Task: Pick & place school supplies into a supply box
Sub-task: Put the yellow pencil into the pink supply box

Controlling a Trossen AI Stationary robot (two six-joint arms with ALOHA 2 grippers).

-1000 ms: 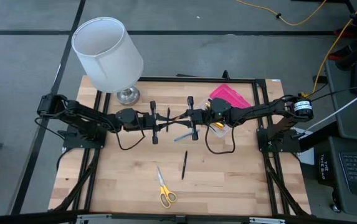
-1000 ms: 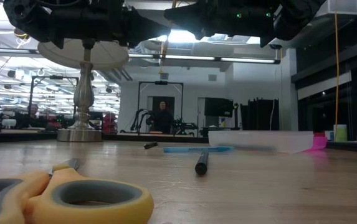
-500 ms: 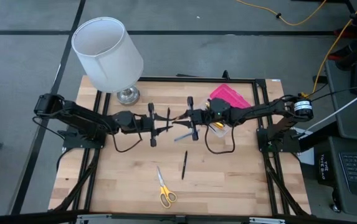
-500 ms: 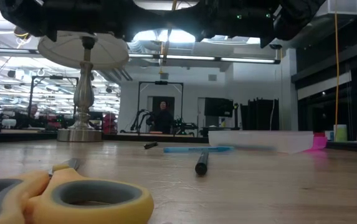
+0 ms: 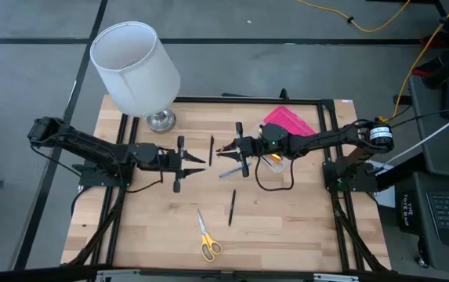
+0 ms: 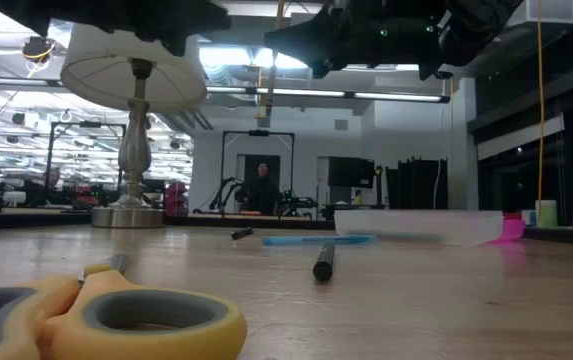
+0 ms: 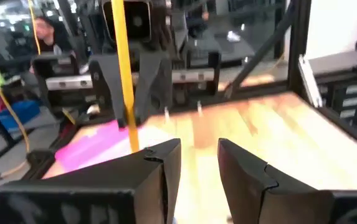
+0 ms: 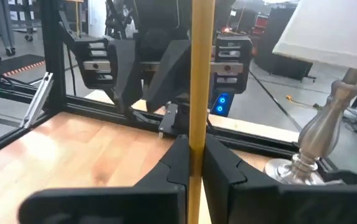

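Lamp [image 5: 135, 65]: stands at the far left corner of the worktop [image 5: 153, 227], not part of the task.
Left gripper [image 5: 196, 160]: fingers spread, holding nothing, pointing at the right arm.
Scissors [image 5: 207, 239]: lie flat near the front edge, waiting.
Black pen [image 5: 231, 207]: lies loose mid-worktop.
Right gripper [image 5: 222, 150]: pinching a yellow pencil [image 8: 198, 81] upright, probably for carrying to the box.
Supply box [image 5: 285, 125]: under the right arm, pink lid open.

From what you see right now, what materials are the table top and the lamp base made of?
The table top looks like pale wood, a butcher-block kind: parallel glued strips and grain show, with a matte finish. The lamp base appears to be polished silvery metal, since it reflects the room lights, though plated plastic is possible.
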